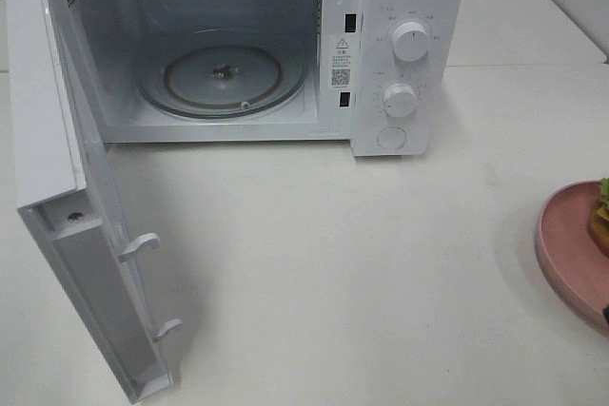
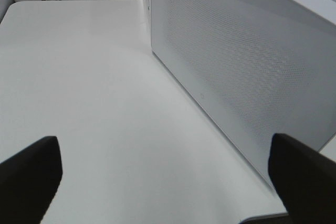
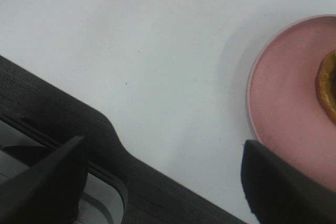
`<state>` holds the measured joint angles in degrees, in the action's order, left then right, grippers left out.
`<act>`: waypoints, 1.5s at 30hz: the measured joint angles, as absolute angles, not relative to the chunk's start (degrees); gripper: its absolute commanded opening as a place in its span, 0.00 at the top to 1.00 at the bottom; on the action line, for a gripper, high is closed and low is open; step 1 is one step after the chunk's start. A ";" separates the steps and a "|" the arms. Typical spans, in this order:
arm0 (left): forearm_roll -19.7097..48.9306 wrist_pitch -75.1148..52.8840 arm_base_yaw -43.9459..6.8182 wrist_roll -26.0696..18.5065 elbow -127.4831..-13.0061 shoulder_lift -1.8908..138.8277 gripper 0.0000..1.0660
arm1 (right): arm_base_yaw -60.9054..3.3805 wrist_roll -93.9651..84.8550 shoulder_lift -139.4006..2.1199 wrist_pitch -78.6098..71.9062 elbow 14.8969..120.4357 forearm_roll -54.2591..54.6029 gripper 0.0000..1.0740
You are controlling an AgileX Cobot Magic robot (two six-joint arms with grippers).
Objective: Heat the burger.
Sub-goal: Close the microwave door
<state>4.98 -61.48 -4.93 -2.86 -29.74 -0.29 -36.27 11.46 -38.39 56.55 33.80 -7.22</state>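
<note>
From the high camera we see a white microwave [image 1: 285, 45] at the back of the white desk [image 1: 362, 273], its door [image 1: 67, 197] swung wide to the left and a round glass turntable [image 1: 224, 78] lying inside. Two round knobs [image 1: 411, 42] and a round button sit on its control panel. At the far right edge of this view, a pink plate [image 1: 569, 249] carries the burger [image 1: 600, 216], of which we see only a sliver of lettuce and bun.

Neither tool shows in that view. The left wrist camera adds the left tool [image 2: 168, 174], its two dark fingers [image 2: 29, 174] spread apart with nothing between, above the smooth desk beside the door's finely perforated outer face. The right wrist camera shows the right tool [image 3: 168, 179], likewise spread and empty, near the matte plate, with a glossy brown edge of the burger at the frame's border.
</note>
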 measured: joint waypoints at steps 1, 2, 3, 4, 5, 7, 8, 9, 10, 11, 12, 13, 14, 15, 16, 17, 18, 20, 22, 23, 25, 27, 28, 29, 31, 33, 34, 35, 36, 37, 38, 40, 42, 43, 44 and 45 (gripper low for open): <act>4.98 -61.48 -4.93 -2.86 -29.74 -0.29 0.06 | -36.27 11.46 -35.70 58.56 33.80 -7.22 0.29; 4.98 -61.48 -4.93 -2.86 -29.74 -0.29 0.06 | -36.27 11.46 -35.70 58.56 33.80 -7.22 0.29; 4.98 -61.48 -4.93 -2.86 -29.74 -0.29 0.06 | -36.27 11.46 -34.26 59.53 33.80 -7.22 0.29; 4.98 -61.48 -4.93 -2.86 -29.74 -0.29 0.06 | -36.27 11.46 -31.74 60.96 33.80 -7.16 0.29; 4.98 -61.48 -4.93 -2.86 -29.74 -0.29 0.06 | -36.27 11.46 -31.74 60.96 33.80 -7.16 0.29; 4.98 -61.48 -4.93 -2.86 -29.74 -0.29 0.06 | -36.21 11.46 -27.33 62.28 33.80 -7.10 0.29; 4.98 -61.48 -4.93 -2.86 -29.74 -0.29 0.06 | -36.21 11.46 -27.33 62.28 33.80 -7.10 0.29; 4.98 -61.48 -4.93 -2.86 -29.74 -0.29 0.06 | -35.52 11.46 -24.47 62.45 33.46 -7.05 0.29; 4.98 -61.48 -4.93 -2.86 -29.74 -0.29 0.06 | -35.52 11.46 -24.47 62.45 33.46 -7.05 0.29; 4.98 -61.48 -4.93 -2.86 -29.74 -0.29 0.06 | -33.58 10.89 -21.60 62.51 32.72 -6.99 0.29; 4.98 -61.48 -4.93 -2.86 -29.74 -0.29 0.06 | -32.20 10.31 -20.05 62.51 32.31 -6.99 0.29; 4.98 -61.48 -4.93 -2.86 -29.74 -0.29 0.06 | -32.20 10.31 -20.05 62.51 32.31 -6.99 0.29; 4.98 -61.48 -4.93 -2.86 -29.74 -0.29 0.06 | -29.28 8.82 -17.25 62.57 31.80 -6.99 0.29; 4.98 -61.48 -4.93 -2.86 -29.74 -0.29 0.06 | -29.28 8.82 -17.25 62.57 31.80 -6.99 0.29; 4.98 -61.48 -4.93 -2.86 -29.74 -0.29 0.06 | -26.24 7.45 -14.21 62.57 31.40 -6.99 0.29; 4.98 -61.48 -4.93 -2.86 -29.74 -0.29 0.06 | -24.58 6.88 -12.72 62.45 31.28 -6.99 0.29; 4.98 -61.48 -4.93 -2.86 -29.74 -0.29 0.06 | -24.58 6.88 -12.72 62.45 31.28 -6.99 0.29; 4.98 -61.48 -4.93 -2.86 -29.74 -0.29 0.06 | -20.34 5.44 -9.00 61.71 30.94 -6.99 0.29; 4.98 -61.48 -4.93 -2.86 -29.74 -0.29 0.06 | -17.82 4.81 -6.42 61.36 30.94 -6.99 0.29; 4.98 -61.48 -4.93 -2.86 -29.74 -0.29 0.06 | -16.96 4.87 -5.21 61.31 30.94 -6.99 0.29; 4.98 -61.48 -4.93 -2.86 -29.74 -0.29 0.06 | -14.95 4.81 -3.09 61.19 30.94 -6.82 0.29; 4.98 -61.48 -4.93 -2.86 -29.74 -0.29 0.06 | -13.35 4.64 -1.26 61.13 30.94 -6.59 0.29; 4.98 -61.48 -4.93 -2.86 -29.74 -0.29 0.06 | -12.55 4.64 -0.57 60.96 30.77 -6.53 0.29; 4.98 -61.48 -4.93 -2.86 -29.74 -0.29 0.06 | -12.55 4.64 -0.57 60.96 30.77 -6.53 0.29; 4.98 -61.48 -4.93 -2.86 -29.74 -0.29 0.06 | -10.83 4.58 0.23 60.10 30.31 -5.96 0.29; 4.98 -61.48 -4.93 -2.86 -29.74 -0.29 0.06 | -9.11 4.58 0.29 59.53 29.79 -5.16 0.29; 4.98 -61.48 -4.93 -2.86 -29.74 -0.29 0.06 | -9.11 4.58 0.29 59.53 29.79 -5.16 0.29; 4.98 -61.48 -4.93 -2.86 -29.74 -0.29 0.06 | -8.25 4.58 0.29 58.84 29.39 -4.76 0.29; 4.98 -61.48 -4.93 -2.86 -29.74 -0.29 0.06 | -7.96 4.58 0.29 58.33 29.11 -4.64 0.29; 4.98 -61.48 -4.93 -2.86 -29.74 -0.29 0.06 | -7.96 4.58 0.29 58.33 29.11 -4.64 0.29; 4.98 -61.48 -4.93 -2.86 -29.74 -0.29 0.06 | -7.73 4.53 0.29 58.21 28.99 -4.35 0.29; 4.98 -61.48 -4.93 -2.86 -29.74 -0.29 0.06 | -7.56 4.53 0.29 58.10 28.99 -4.30 0.29; 4.98 -61.48 -4.93 -2.86 -29.74 -0.29 0.06 | -7.56 4.53 0.29 58.10 28.99 -4.24 0.29; 4.98 -61.48 -4.93 -2.86 -29.74 -0.29 0.06 | -7.56 4.53 0.29 58.10 28.99 -4.24 0.29; 4.98 -61.48 -4.93 -2.86 -29.74 -0.29 0.06 | -7.56 4.53 0.29 58.04 28.99 -4.24 0.29; 4.98 -61.48 -4.93 -2.86 -29.74 -0.29 0.06 | -7.56 4.53 0.29 58.04 28.99 -4.24 0.29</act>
<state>4.98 -61.48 -4.93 -2.86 -29.74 -0.29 -7.56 4.53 0.29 58.04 28.99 -4.24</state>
